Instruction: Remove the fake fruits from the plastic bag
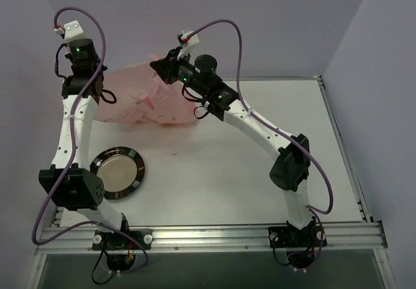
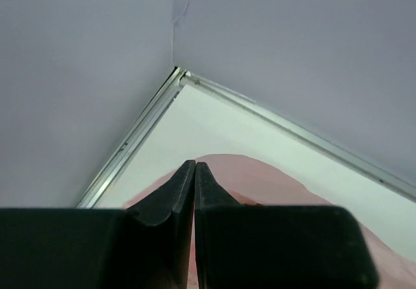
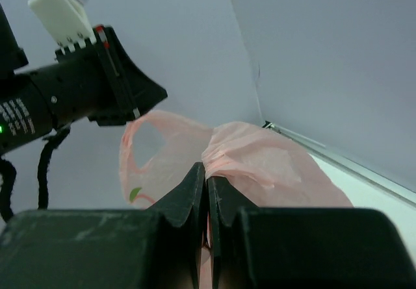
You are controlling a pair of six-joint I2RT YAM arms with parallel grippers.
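The pink plastic bag (image 1: 140,100) lies at the back of the table, its top bunched and lifted. My right gripper (image 1: 159,73) is shut on that bunched upper edge; the right wrist view shows the plastic (image 3: 260,152) gathered at my fingertips (image 3: 207,169), with a handle loop hanging to the left. My left gripper (image 1: 99,93) is at the bag's left edge. In the left wrist view its jaws (image 2: 195,165) are closed with a pink sliver between them and the bag (image 2: 279,185) just beyond. No fake fruits show; they are hidden or out of view.
A dark round plate (image 1: 118,172) sits on the white table at the near left. The back wall and corner rail (image 2: 140,130) are close behind the bag. The left arm's wrist (image 3: 78,94) shows in the right wrist view, close to the bag.
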